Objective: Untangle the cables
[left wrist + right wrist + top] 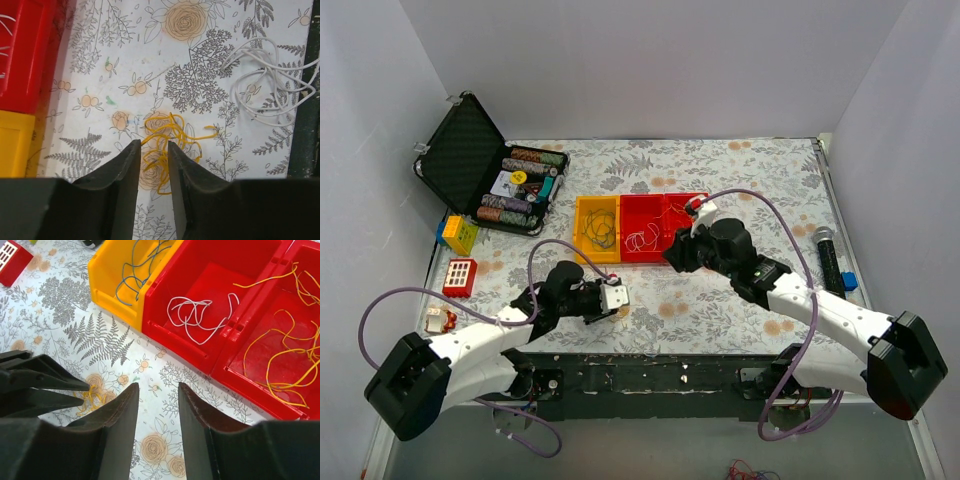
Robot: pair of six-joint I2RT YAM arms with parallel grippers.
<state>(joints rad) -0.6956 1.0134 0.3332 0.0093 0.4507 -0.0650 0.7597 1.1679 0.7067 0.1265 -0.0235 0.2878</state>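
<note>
A tan-yellow cable tangle [170,145] lies on the flowered cloth. My left gripper [152,144] is open and low over it, with a finger on each side of some of its strands. A loose white cable [270,85] lies to its right, near the dark table edge. My right gripper [158,386] is open and empty above the cloth, just before the bins. The yellow bin [107,275] holds a blue cable [135,270]. The middle red bin [165,315] holds a white cable [195,315]. The right red bin [235,375] holds yellow cables [285,355]. In the top view the left gripper [618,300] is near the front edge and the right gripper [672,255] is by the bins.
The row of bins [640,262] stands mid-table. An open black case [460,150] with poker chips stands at the back left. Toy blocks [460,235] and a red block [459,277] lie at the left. A microphone [828,260] lies at the right.
</note>
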